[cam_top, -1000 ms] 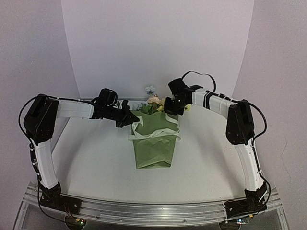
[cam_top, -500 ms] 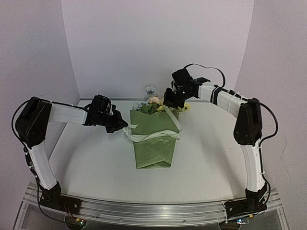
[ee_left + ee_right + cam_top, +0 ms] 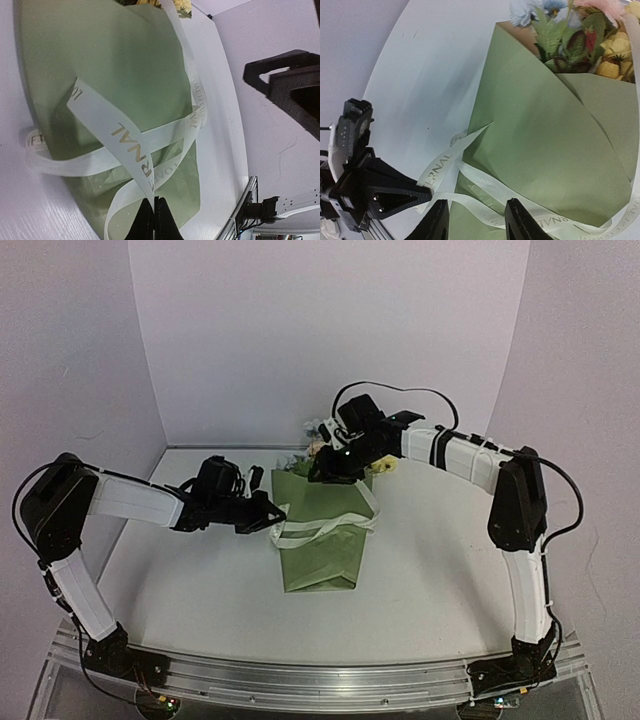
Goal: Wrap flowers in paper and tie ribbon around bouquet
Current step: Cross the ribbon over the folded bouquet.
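Note:
The bouquet (image 3: 322, 535) lies mid-table as an olive-green paper (image 3: 545, 135) cone, its mouth pointing away from the arm bases. The flowers (image 3: 580, 30), yellow, pink and bluish, poke out of that far end. A cream ribbon (image 3: 330, 523) with printed letters loops loosely across the cone. My left gripper (image 3: 272, 513) sits at the cone's left edge, shut on one ribbon (image 3: 131, 146) end. My right gripper (image 3: 325, 470) hovers over the cone's upper left part. Its jaws are open, with ribbon (image 3: 485, 187) strands lying beneath them, untouched.
The white table (image 3: 200, 580) is ringed by pale purple backdrop walls (image 3: 330, 330). A metal rail (image 3: 320, 680) carrying both arm bases runs along the near edge. The right arm's forearm (image 3: 455, 455) reaches over the table's back right.
My right gripper has opened and shifted left, from the flowers' right side to above the cone's upper left. My left gripper has carried its ribbon end rightward and nearer, up to the cone's edge.

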You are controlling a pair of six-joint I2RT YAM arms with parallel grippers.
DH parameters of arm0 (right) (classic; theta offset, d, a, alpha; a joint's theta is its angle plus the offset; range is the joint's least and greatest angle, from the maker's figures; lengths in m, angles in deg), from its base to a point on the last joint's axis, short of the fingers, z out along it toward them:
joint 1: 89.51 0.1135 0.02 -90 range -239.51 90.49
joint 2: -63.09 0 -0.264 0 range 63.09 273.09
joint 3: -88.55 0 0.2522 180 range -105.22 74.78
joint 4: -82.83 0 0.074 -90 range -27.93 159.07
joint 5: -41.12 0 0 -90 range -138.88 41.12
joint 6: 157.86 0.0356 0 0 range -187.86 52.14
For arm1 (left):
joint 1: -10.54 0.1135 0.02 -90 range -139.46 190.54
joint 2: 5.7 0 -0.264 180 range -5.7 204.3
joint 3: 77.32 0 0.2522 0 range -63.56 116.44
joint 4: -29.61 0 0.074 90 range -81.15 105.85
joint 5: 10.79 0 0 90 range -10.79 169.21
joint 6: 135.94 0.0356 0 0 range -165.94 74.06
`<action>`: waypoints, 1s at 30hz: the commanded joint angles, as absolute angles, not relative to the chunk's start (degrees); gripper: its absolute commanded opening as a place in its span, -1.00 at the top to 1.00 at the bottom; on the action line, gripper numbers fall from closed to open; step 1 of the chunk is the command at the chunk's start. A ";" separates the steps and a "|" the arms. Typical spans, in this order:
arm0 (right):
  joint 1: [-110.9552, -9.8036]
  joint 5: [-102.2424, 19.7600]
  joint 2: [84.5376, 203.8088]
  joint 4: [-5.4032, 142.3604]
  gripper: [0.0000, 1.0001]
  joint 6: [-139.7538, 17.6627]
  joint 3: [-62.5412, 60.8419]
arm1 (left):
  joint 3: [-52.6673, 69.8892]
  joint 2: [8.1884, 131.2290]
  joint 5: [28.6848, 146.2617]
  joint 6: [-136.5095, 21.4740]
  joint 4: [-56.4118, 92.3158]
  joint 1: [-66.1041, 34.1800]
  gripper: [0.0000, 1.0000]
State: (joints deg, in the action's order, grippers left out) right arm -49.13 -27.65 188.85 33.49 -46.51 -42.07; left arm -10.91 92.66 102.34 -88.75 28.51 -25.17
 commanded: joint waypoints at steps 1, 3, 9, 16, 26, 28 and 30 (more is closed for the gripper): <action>-46.72 -26.70 191.65 34.21 0.13 -53.32 -42.72 | -14.57 89.19 101.55 -87.72 32.89 -25.97 1.00; -45.88 -27.54 192.71 34.18 0.10 -54.98 -42.90 | -15.57 89.33 103.31 -87.48 33.71 -26.45 0.99; -45.02 -29.69 193.82 34.18 0.05 -57.51 -40.26 | -15.97 89.78 106.22 -83.57 31.06 -27.86 0.99; -44.04 -34.31 194.06 34.02 0.01 -60.95 -37.28 | -15.87 91.79 106.79 -82.02 25.79 -27.98 1.00; -42.39 -41.70 195.84 32.88 -0.09 -64.67 -37.24 | -14.99 93.16 109.62 -78.82 21.76 -28.76 1.00; -41.78 -42.74 196.28 32.49 -0.10 -65.38 -37.48 | -14.64 93.44 109.66 -78.29 20.71 -28.90 1.00; -41.34 -43.97 196.52 32.14 -0.11 -66.02 -37.46 | -14.34 93.52 109.62 -77.81 20.16 -28.98 0.99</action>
State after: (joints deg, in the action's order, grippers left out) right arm -42.55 -39.77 195.37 33.33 -63.55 -36.41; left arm -15.94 92.82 108.60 -80.34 22.50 -28.59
